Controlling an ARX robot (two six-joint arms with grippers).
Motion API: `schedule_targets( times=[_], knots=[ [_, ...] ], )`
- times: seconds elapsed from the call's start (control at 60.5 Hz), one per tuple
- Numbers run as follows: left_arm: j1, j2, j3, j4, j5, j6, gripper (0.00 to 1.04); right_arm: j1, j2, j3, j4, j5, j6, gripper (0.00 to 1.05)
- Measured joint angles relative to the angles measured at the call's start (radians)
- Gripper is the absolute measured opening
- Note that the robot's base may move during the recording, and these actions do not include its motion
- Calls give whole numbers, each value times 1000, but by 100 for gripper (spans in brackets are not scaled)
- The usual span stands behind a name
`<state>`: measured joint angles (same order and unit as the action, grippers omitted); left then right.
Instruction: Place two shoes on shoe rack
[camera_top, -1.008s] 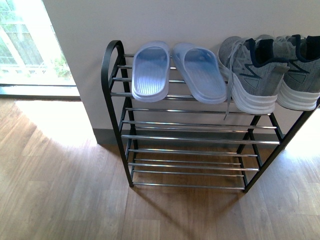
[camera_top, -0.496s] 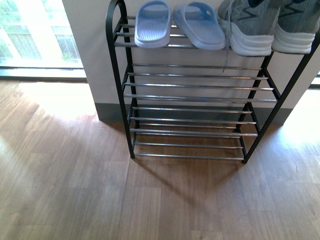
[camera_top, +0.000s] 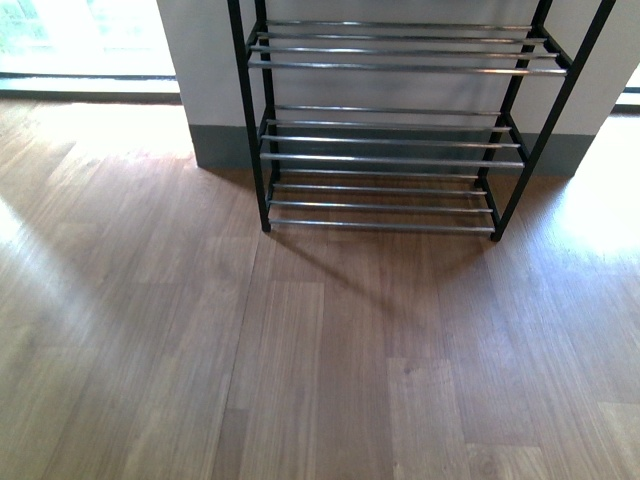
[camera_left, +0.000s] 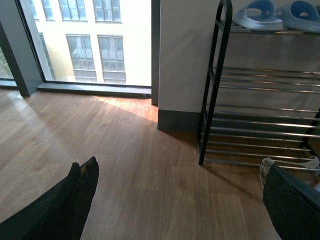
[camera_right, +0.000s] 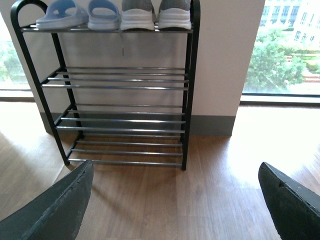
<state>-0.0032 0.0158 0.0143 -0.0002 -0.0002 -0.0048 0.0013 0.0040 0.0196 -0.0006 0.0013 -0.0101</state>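
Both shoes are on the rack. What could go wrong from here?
A lace hangs below the top tier of the shoe rack; a passing arm might snag it and pull one of the sneakers down. The sneakers and slippers crowd that tier, so a bump could dislodge one.

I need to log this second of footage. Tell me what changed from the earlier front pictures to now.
The front view tilted down: the shoe rack's top tier slid out of frame, leaving lower tiers and floor. Nothing was grasped or released. In the right wrist view, sneakers and slippers sit on top.
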Motion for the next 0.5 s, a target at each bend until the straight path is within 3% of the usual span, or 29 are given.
schedule_targets(
  times=[0.496],
  knots=[
    [0, 0, 0, 0, 0, 0, 95, 0, 0, 0, 0, -1, 0, 96]
  ],
)
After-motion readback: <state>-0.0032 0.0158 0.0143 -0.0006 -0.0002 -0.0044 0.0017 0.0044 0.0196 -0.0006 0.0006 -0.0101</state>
